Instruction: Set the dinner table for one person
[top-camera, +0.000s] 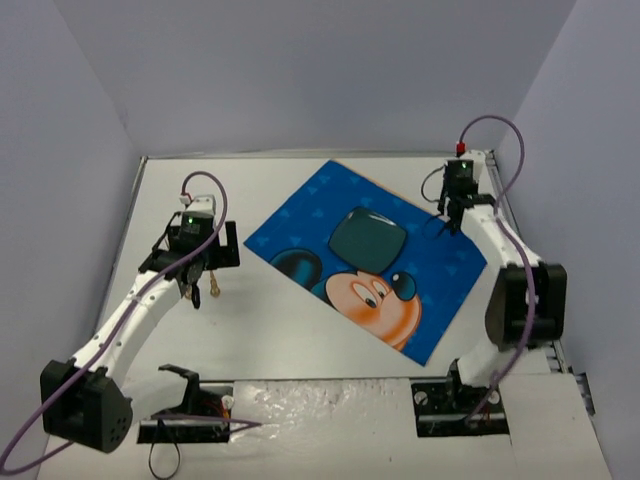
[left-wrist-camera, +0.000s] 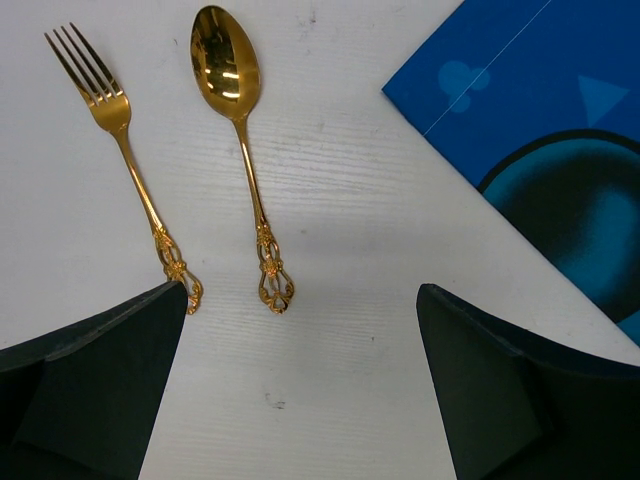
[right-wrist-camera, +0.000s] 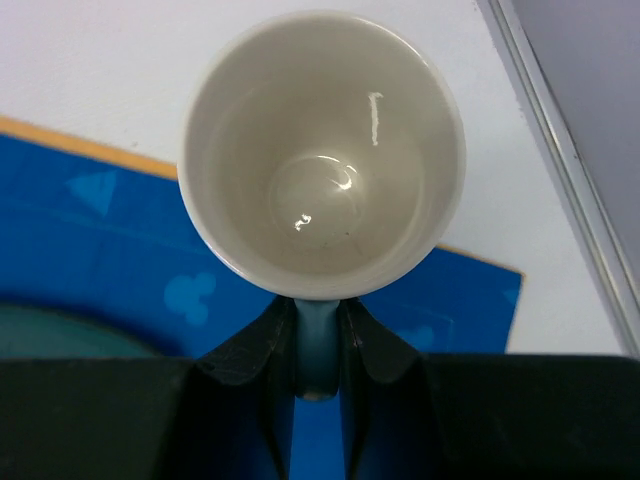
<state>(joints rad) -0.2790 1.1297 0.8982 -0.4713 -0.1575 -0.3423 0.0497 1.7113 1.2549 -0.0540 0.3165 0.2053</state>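
Observation:
The white dinner table carries a blue Mickey Mouse placemat with a dark teal plate on it. A gold fork and a gold spoon lie side by side on the bare table, left of the placemat corner. My left gripper is open and empty, just behind their handle ends; it also shows in the top view. My right gripper is shut on the blue handle of a mug with a white inside, upright over the placemat's far right corner.
A raised metal rail runs along the table's right edge, close to the mug. The plate's rim shows at the lower left of the right wrist view. Grey walls enclose the table at the back and both sides.

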